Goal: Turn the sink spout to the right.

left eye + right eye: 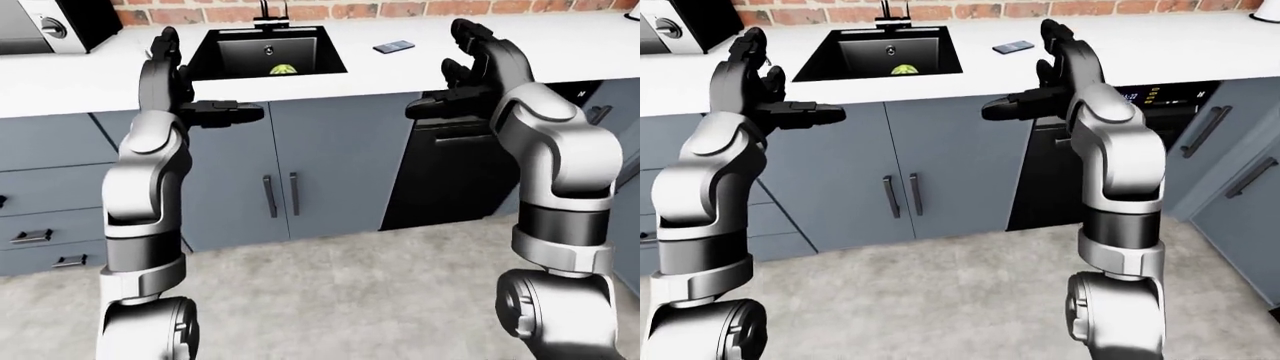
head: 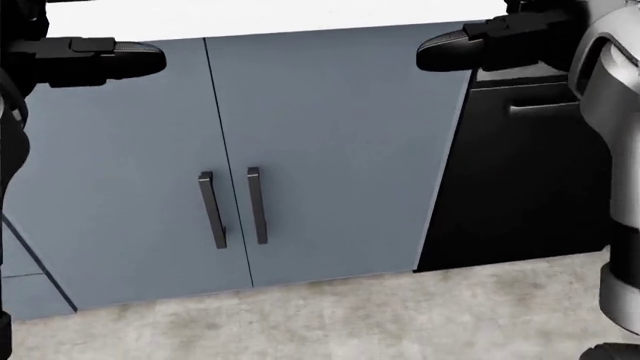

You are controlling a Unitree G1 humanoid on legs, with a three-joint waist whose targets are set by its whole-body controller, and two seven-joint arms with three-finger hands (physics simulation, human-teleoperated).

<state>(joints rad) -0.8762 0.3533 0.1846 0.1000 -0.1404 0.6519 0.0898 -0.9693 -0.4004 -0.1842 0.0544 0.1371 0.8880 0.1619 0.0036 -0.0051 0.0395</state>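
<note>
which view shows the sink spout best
The right-eye view: the sink spout stands dark against the brick wall above the black sink, though its top is cropped. The left-eye view shows nearly the same. The head view shows cabinet doors but no spout.

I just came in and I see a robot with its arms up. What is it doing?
The robot stands facing a kitchen counter with both arms raised and holds nothing. Its left hand and right hand are open, fingers spread. The black sink is ahead of it, with something small and green inside. The spout stands at the sink's top edge, untouched. A phone lies right of the sink.
</note>
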